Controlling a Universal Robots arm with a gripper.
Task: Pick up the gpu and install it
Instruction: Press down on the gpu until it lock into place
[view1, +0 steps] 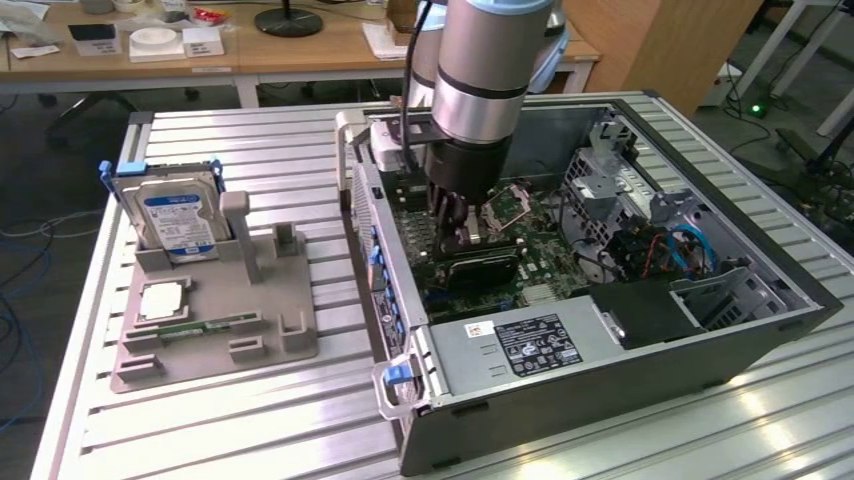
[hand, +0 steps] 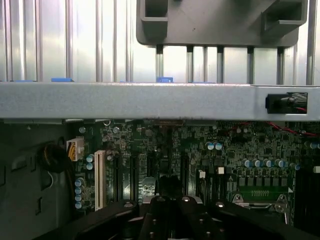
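A: Ribbed aluminium table (view1: 240, 420), desks behind. What sits in the grey holder tray (view1: 214, 330)?

B: A blue-labelled hard drive (view1: 178, 222) stands upright in the slot at its far end; a flat square chip (view1: 160, 300) and a narrow memory stick (view1: 200, 325) lie in recesses nearer the table's front edge.

A: And the open computer case (view1: 587, 330)?

B: It holds the green motherboard (hand: 240, 145), a power supply (view1: 527, 350) at its near end, blue cables (view1: 694, 245). The gripper (view1: 461, 225) reaches down inside it, jaws closed narrow just over the expansion slots (hand: 127, 175).

A: The gpu?

B: Hard to tell. A dark card (view1: 467, 268) lies directly under the gripper; whether the fingers clasp anything isn't clear.
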